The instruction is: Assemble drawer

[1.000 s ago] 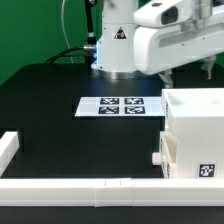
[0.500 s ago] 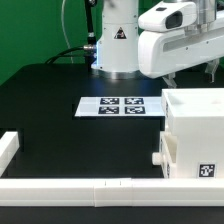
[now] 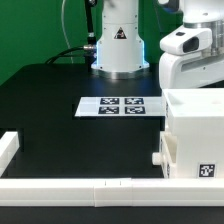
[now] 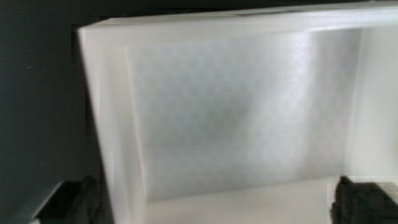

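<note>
The drawer's large white housing [image 3: 195, 130] stands at the exterior view's right, with a black-and-white tag [image 3: 207, 169] on its front. A knobbed white part [image 3: 161, 156] sticks out low on its left side. My gripper [image 3: 194, 82] is low behind the housing. In the wrist view the housing [image 4: 214, 100] fills the picture, very close. My gripper [image 4: 217, 205] is open wide and holds nothing. One dark fingertip [image 4: 71, 203] is over the black table beside the housing's wall, and the other fingertip [image 4: 365, 203] is at its far side.
The marker board [image 3: 120, 105] lies flat mid-table. A long low white rail [image 3: 90, 188] runs along the front, with a raised end [image 3: 8, 148] at the exterior view's left. The arm's base [image 3: 120, 45] stands at the back.
My gripper has swung toward the exterior view's right and come down behind the housing. The housing, the rail and the marker board have not moved.
</note>
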Robot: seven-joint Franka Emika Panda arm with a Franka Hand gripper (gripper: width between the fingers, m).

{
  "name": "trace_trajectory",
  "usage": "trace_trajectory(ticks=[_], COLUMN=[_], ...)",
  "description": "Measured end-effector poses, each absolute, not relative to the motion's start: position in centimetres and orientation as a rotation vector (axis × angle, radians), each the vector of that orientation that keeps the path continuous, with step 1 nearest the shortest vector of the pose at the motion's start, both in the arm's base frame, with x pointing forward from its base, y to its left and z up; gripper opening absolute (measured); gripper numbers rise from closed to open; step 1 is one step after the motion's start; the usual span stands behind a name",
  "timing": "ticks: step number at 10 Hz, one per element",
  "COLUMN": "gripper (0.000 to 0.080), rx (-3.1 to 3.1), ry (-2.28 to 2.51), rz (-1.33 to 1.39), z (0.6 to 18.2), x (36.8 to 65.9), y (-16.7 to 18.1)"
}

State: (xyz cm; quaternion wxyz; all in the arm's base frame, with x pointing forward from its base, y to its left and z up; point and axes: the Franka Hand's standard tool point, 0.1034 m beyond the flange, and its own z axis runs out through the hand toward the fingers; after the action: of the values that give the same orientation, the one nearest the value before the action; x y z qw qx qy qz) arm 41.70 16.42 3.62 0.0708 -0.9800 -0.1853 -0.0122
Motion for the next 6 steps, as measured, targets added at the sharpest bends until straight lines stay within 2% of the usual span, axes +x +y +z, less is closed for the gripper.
trace_trajectory(ticks=[2, 4, 6], gripper=[0.0649, 0.0649, 0.0638], rx=[-2.948, -2.944, -2.944], ry=[-0.575, -0.57, -0.569], rz=[-0.019, -0.007, -0.006], z=[2.7, 1.6, 1.7], x=[41.7, 41.3, 41.3], y=[15.0, 15.0, 15.0])
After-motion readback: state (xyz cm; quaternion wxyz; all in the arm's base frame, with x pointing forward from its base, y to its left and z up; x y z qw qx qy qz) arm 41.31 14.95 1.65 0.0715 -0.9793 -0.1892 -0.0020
